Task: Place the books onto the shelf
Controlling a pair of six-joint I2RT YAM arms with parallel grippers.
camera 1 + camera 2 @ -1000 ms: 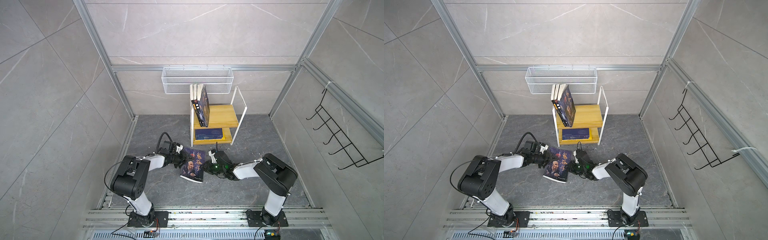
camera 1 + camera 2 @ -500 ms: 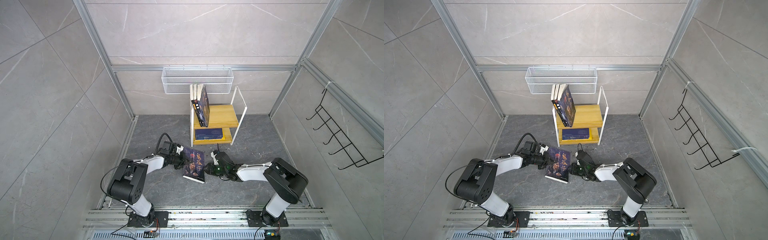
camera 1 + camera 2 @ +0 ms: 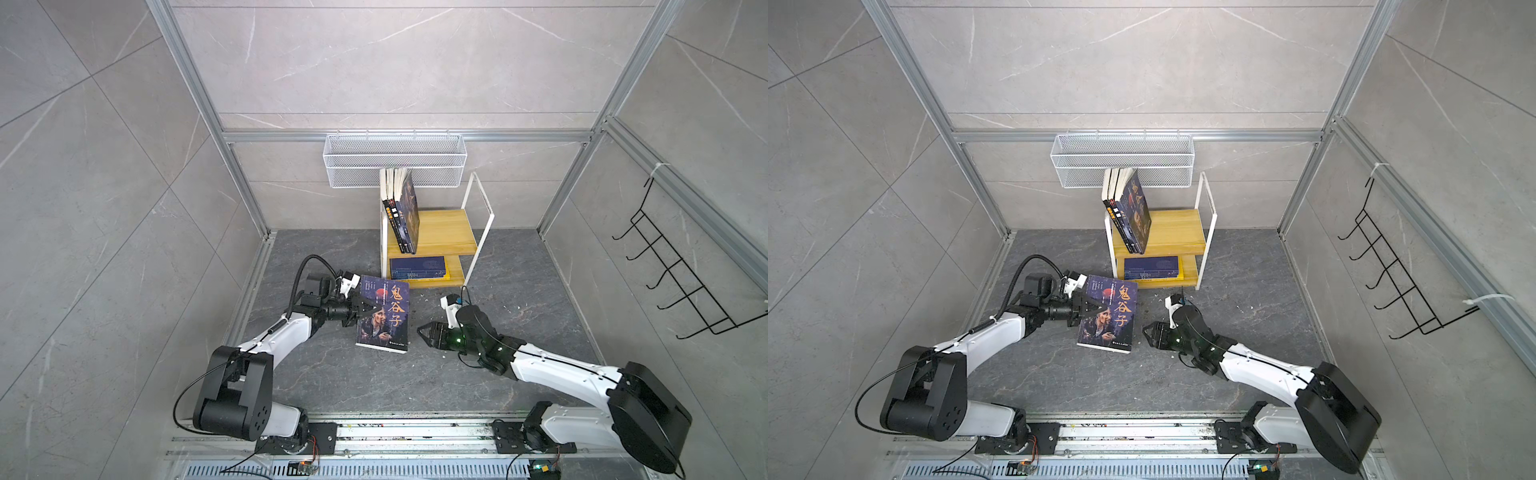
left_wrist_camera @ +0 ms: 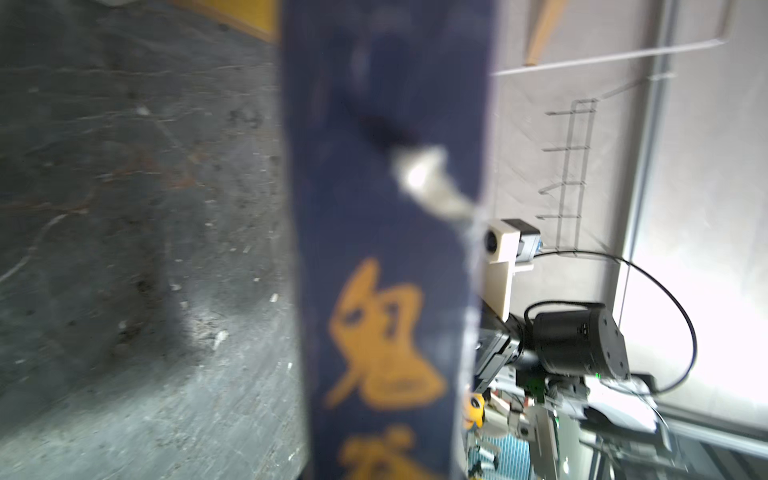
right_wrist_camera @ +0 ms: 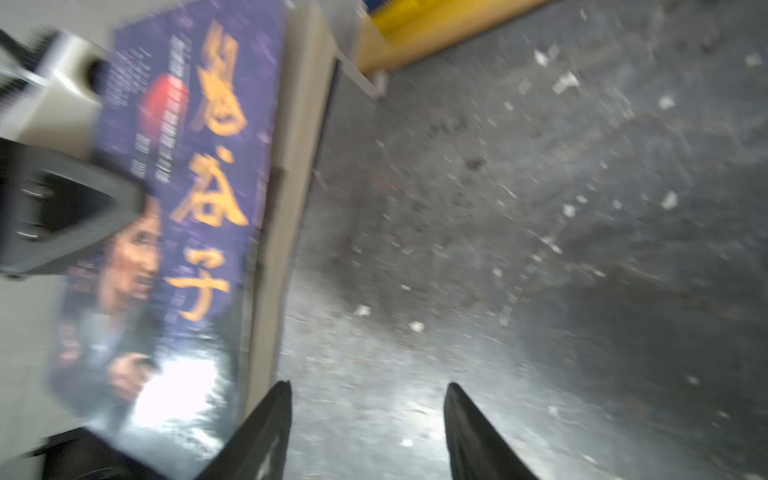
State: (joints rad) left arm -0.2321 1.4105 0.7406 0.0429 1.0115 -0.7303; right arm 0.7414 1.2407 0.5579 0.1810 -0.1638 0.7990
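Gripping navy portrait book (image 3: pixel 384 316) by its left edge in closed left jaws, cover up, lower centre of frame, in front of the shelf (image 3: pixel 451 227). Holding right jaws wide apart just right of it, no contact. Already shelved: three upright books (image 3: pixel 402 216) top left, flat book (image 3: pixel 417 267) below.

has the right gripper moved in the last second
Yes. The right gripper has backed off rightward in both top views, toward the right front leg of the yellow wooden shelf, leaving a gap to the navy portrait book.
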